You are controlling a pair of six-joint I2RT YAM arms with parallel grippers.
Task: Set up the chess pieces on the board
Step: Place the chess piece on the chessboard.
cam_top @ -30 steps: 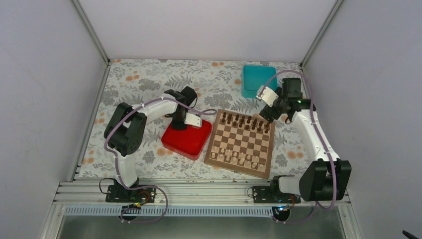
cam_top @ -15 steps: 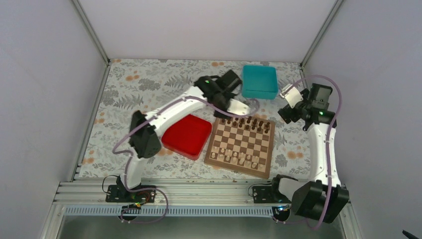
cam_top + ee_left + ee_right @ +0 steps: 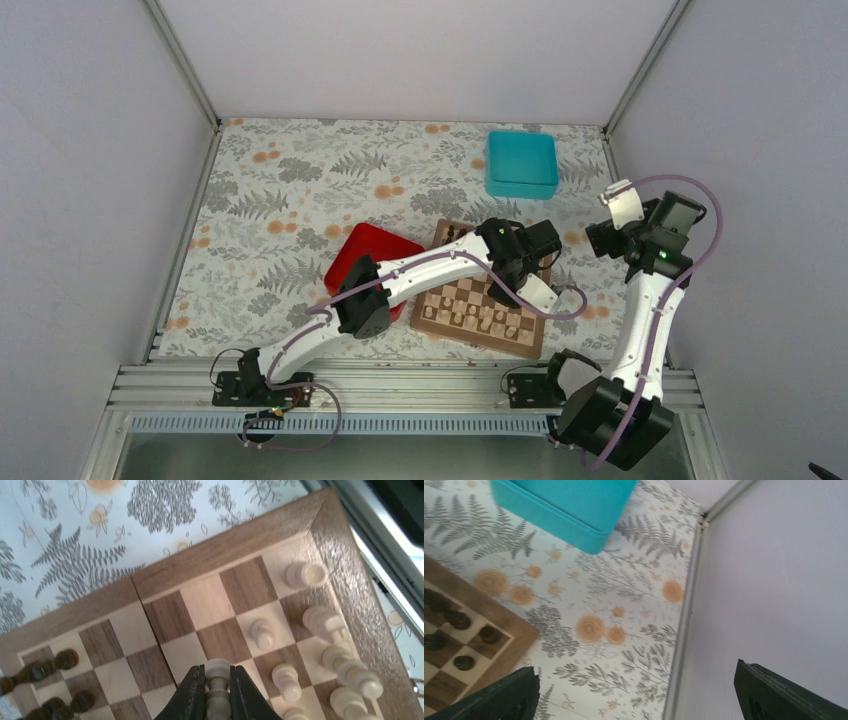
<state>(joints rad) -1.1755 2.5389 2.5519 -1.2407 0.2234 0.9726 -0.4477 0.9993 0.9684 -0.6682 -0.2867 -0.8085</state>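
Observation:
The board point(image 3: 452, 300) lies in the middle of the table, dark pieces point(image 3: 50, 666) on its far rows and pale chess pieces point(image 3: 470, 319) on its near rows. My left arm reaches across it. The left gripper point(image 3: 217, 678) is shut on one pale chess piece point(image 3: 217, 669), held just above a square near the board's right near corner. Several pale pieces point(image 3: 263, 634) stand on its near side. My right gripper point(image 3: 639, 700) hangs open and holds nothing, off the board's far right corner point(image 3: 499, 625) by the wall.
A red tray point(image 3: 365, 250) sits left of the board, partly under my left arm. A teal box point(image 3: 521, 163) stands at the back right, also in the right wrist view point(image 3: 569, 505). The enclosure's right wall point(image 3: 774, 580) is close to my right gripper.
My left arm swung from the red tray round the back and down over the board's right side. The right arm drew back from the board toward the right wall.

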